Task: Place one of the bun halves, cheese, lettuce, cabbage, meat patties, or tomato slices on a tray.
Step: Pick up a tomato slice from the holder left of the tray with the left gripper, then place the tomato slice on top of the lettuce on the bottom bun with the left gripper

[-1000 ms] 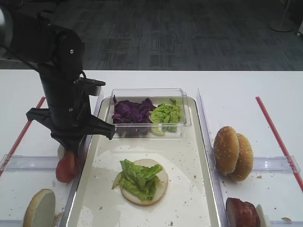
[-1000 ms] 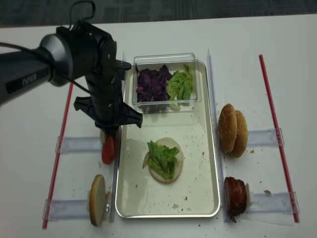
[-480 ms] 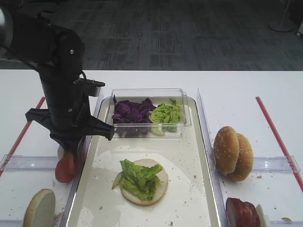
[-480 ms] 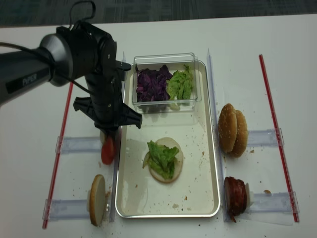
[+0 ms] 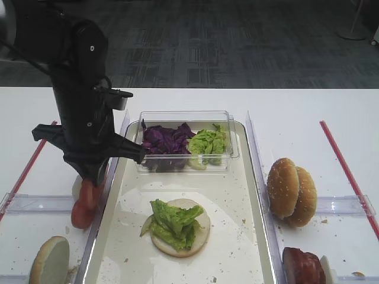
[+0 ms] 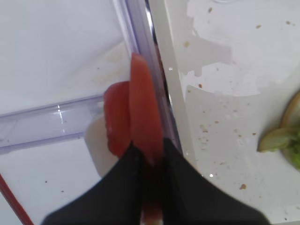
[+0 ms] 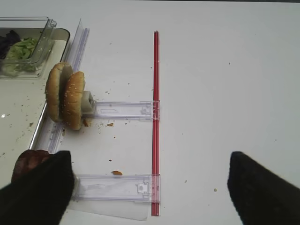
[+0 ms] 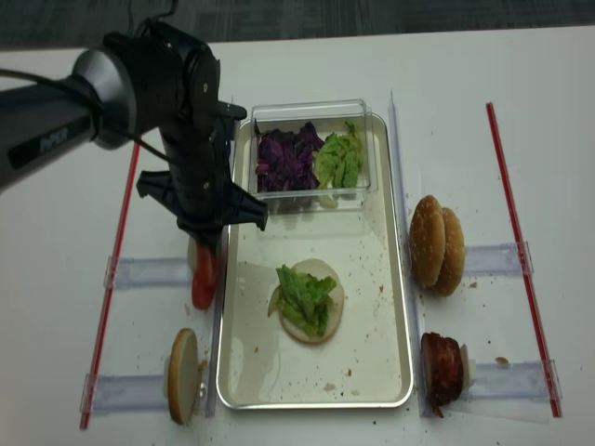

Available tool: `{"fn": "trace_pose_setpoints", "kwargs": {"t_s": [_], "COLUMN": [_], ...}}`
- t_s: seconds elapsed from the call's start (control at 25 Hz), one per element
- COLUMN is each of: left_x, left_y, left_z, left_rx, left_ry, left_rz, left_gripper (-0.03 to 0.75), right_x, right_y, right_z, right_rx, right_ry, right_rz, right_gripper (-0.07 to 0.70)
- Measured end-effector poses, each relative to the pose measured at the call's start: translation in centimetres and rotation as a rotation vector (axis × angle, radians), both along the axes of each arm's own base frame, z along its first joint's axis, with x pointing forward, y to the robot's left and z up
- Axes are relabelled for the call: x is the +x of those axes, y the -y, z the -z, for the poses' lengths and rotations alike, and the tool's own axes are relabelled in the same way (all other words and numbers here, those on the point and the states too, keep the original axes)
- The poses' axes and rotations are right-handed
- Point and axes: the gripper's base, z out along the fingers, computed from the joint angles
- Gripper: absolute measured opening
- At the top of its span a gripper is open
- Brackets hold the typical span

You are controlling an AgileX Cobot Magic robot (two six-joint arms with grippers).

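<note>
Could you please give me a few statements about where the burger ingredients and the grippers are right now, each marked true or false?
1. The left gripper is shut on a tomato slice. True.
2. A bun half topped with lettuce lies on the tray. True.
3. The purple cabbage lies loose on the tray floor. False: it sits in the clear tub, beside more green leaves.
4. The held tomato slice already rests on the lettuce. False: it hangs beside the tray's left rim, apart from the lettuce.
5. Two sesame buns stand on edge to the right of the tray. True.
6. The right gripper holds a meat patty. False: its fingers stand wide apart, holding nothing.
</note>
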Motion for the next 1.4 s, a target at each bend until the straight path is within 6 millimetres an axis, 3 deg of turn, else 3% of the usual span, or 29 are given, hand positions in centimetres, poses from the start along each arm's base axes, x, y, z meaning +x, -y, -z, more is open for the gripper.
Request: {"fn": "trace_pose_setpoints", "kwargs": {"t_s": [0.44,0.72,1.12,1.4], "left_x": [1.4,1.1,1.0,0.2], "left_y": [0.7,0.4,0.3,1.6], "left_z": [-3.2,-4.6,-4.8,-5.2], "left_rx": [-0.024,-0.025,-0.024,-0.18], "left_ry": [0.055,0.093,0.093,0.038], "left_rz": [0.023,0.033,0.064,0.149], "left_gripper": [0.045,0.045,0.045,0.044], "right_x": [0.0,0.0,0.0,0.0], "right_y": [0.0,0.0,0.0,0.0], "right_z": [0.0,0.0,0.0,0.0], "right_rx": [0.0,0.0,0.0,0.0], "right_ry": [0.0,0.0,0.0,0.0], "right_rz": [0.0,0.0,0.0,0.0], "right_gripper": [0.678,0.678,0.678,0.678]}}
